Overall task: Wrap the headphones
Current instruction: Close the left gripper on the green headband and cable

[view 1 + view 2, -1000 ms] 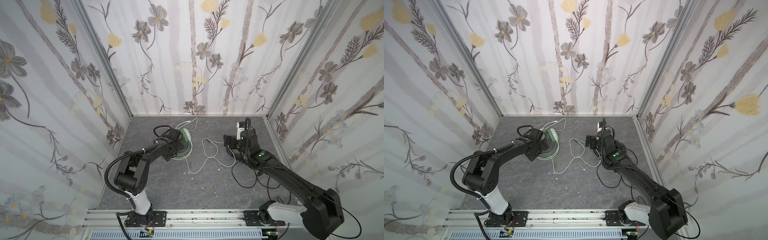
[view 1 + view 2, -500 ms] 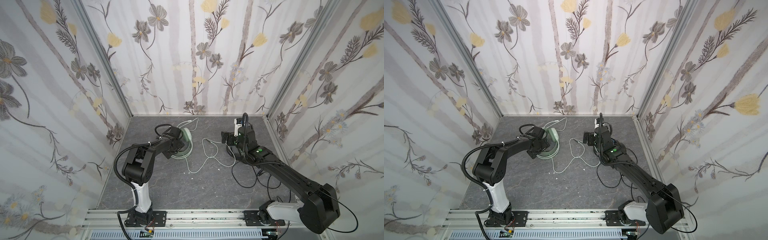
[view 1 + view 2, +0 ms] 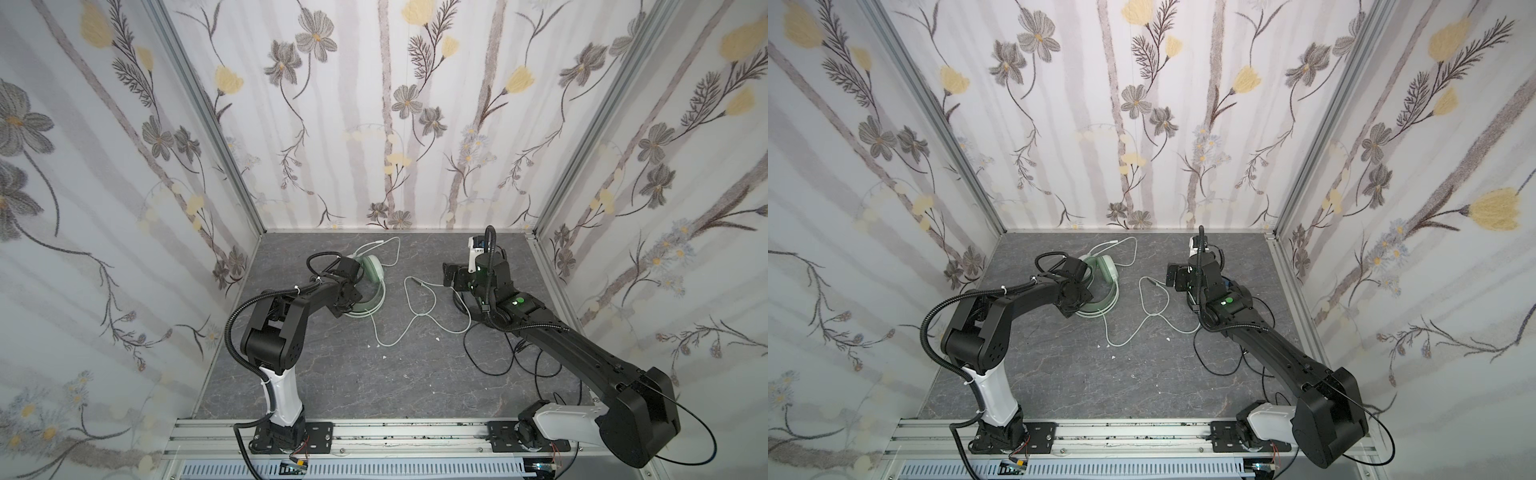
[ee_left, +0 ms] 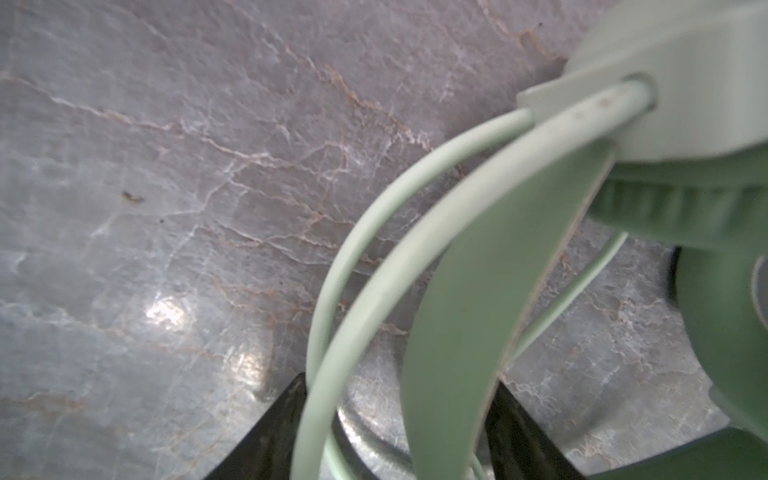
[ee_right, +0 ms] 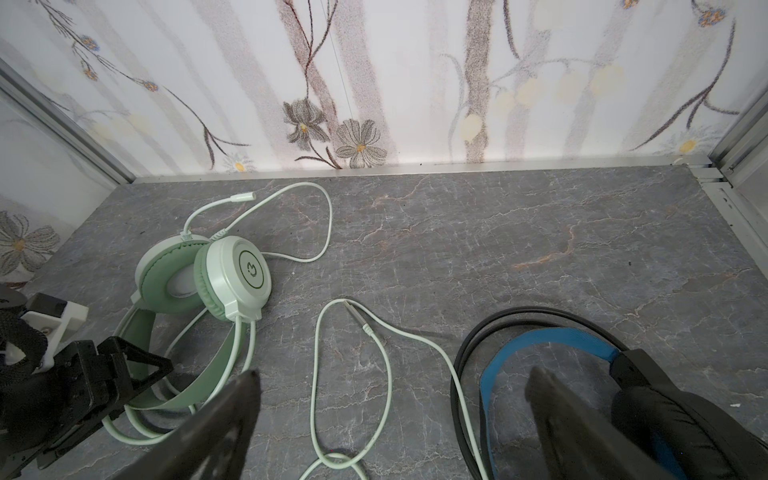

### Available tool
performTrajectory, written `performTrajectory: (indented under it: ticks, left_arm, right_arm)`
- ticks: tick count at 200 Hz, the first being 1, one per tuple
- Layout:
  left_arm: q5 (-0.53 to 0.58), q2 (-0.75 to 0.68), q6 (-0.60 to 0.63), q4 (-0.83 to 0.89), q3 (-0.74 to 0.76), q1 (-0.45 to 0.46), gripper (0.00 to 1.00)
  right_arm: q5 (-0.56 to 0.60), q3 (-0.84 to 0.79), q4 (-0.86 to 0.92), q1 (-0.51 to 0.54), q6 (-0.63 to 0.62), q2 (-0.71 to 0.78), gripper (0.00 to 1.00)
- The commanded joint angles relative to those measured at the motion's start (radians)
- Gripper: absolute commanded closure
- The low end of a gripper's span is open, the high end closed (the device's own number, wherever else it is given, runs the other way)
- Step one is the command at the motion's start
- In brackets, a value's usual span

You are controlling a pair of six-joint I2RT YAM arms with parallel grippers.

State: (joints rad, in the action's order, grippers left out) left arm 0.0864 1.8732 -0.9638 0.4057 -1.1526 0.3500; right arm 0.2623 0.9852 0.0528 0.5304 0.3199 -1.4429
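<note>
Left wrist view: left end effector (image 4: pixel 399 380) straddles the headband (image 4: pixel 469 316) of the mint headset (image 4: pixel 685 83); dark fingers (image 4: pixel 266 432) show on either side of it.
Left grip: jaws at a middling width, with strap and hoop wires filling the gap; cannot tell whether they pinch.
Right end effector (image 5: pixel 392 374): jaws spread wide and holding nothing; only counter (image 5: pixel 540 232), cable and part of the black headset's band lie between them.
Mint headset, place: back left of the counter in both top views (image 3: pixel 370 270) (image 3: pixel 1105 270), cups toward the back wall, headband toward the front under the left end effector.
Black headset (image 5: pixel 548 345), place: right of the cable, just beside one right finger, its band curving past that fingertip.
Cable, lay: loose whitish loops across the middle; metal plug (image 5: pixel 353 311) lies free on the counter near the right end effector.
Materials: mint cups have glossy pale shells with ribbed green padding; the strap is flat matte green under thin pale hoops; the black headset has twin black hoops and a blue inner band; the counter is grey, marbled and faintly shiny.
Mic boom (image 5: pixel 224 201): thin, whitish, reaching toward the back wall.
Black cable (image 3: pixel 498 374): thin loops by the right arm.
Hidden: the black headset is mostly under the right arm in the top views; one dark cup is cut off in the right wrist view; the left fingers are blurred and cropped.
</note>
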Motion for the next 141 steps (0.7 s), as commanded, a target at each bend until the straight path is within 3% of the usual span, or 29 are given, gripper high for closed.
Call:
performTrajectory:
  ticks: [1,141]
  left_arm:
    - [-0.078,0.002,0.006,0.014,0.028,0.004,0.36]
    - [-0.048,-0.199,0.063,0.059,0.210,0.026,0.40]
  right_arm:
    - [0.023,0.012,0.016,0.007,0.000,0.004,0.00]
    - [0.044,0.012,0.045,0.047,0.004,0.036,0.00]
